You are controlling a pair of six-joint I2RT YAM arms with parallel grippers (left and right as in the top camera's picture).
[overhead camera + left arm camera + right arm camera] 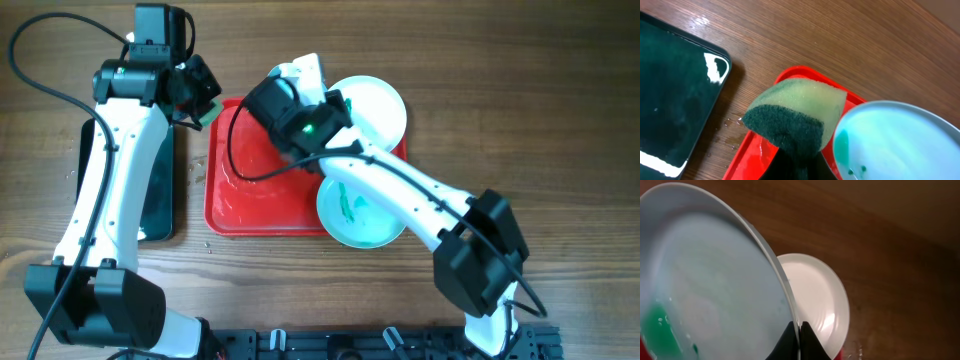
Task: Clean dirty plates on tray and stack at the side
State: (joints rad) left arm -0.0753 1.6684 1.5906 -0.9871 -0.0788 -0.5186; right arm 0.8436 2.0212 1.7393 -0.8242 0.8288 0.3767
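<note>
My right gripper (300,95) is shut on the rim of a pale plate (308,70) and holds it tilted on edge above the red tray (250,200). In the right wrist view the jaws (799,337) pinch that plate (705,280), which has a teal smear at lower left. My left gripper (203,100) is shut on a yellow-green sponge (795,115) over the tray's far left corner (760,155), next to the held plate (900,140). A green-smeared white plate (380,105) lies at the tray's far right. A teal-smeared plate (360,215) lies at the tray's near right corner.
A black tray (160,190) lies on the wooden table left of the red tray, partly under my left arm; it also shows in the left wrist view (675,100). Water drops sit on the wood between the two trays (732,135).
</note>
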